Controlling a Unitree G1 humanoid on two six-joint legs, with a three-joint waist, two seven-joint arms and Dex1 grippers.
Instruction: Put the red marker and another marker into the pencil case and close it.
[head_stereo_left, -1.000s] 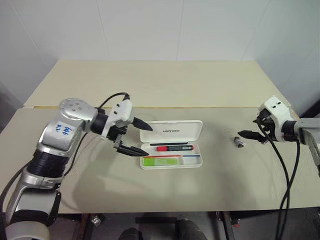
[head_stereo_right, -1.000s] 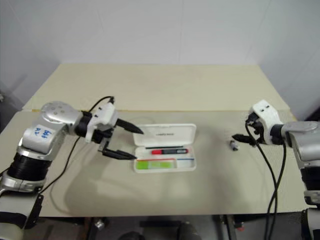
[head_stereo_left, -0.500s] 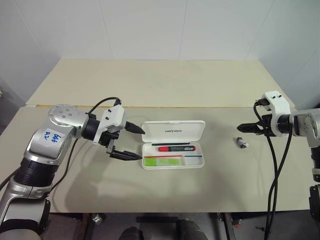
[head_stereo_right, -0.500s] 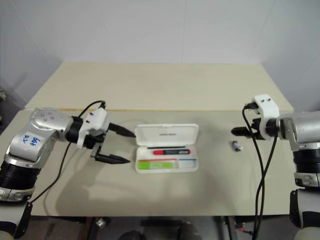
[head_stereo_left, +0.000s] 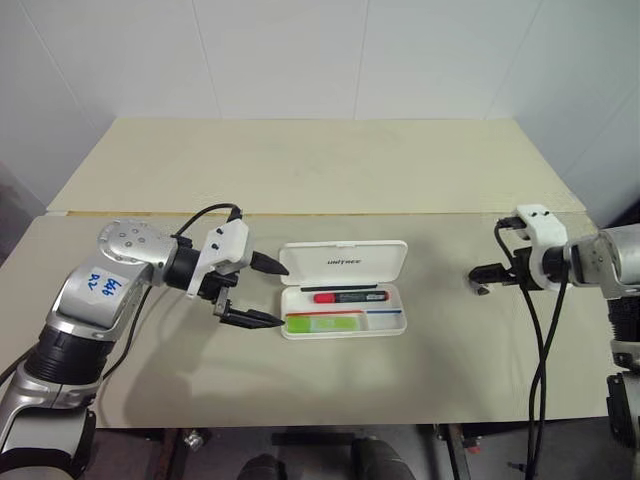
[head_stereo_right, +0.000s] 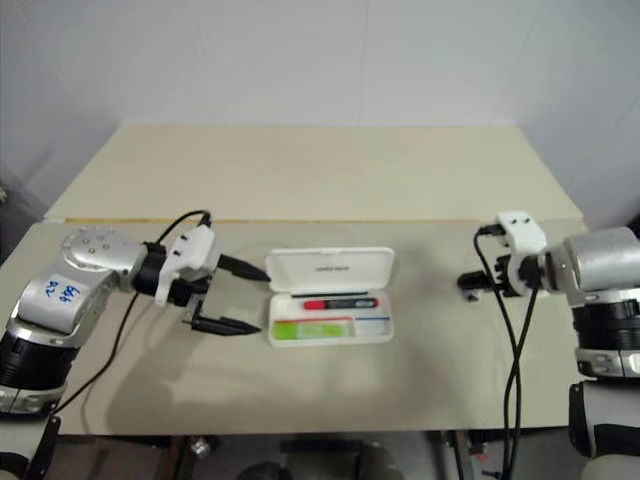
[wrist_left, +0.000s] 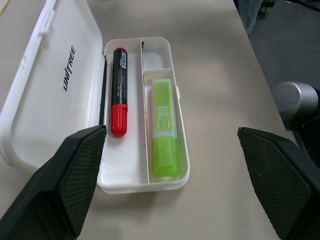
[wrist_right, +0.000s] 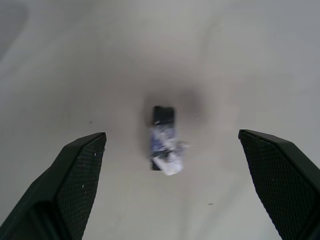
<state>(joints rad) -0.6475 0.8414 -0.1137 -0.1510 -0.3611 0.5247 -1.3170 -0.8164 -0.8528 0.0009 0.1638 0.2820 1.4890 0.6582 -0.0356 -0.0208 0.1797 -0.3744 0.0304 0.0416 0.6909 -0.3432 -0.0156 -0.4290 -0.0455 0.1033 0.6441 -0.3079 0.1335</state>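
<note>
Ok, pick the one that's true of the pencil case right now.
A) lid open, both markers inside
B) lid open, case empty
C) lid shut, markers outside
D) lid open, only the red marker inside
A: the pencil case lies with its lid open, the red marker and the lime-green marker in separate compartments inside.

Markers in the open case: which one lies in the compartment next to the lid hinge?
The red marker, slim with a black barrel and red cap, lies beside the hinged lid. The lime-green marker, chunkier, sits in the outer compartment, away from the lid.
</note>
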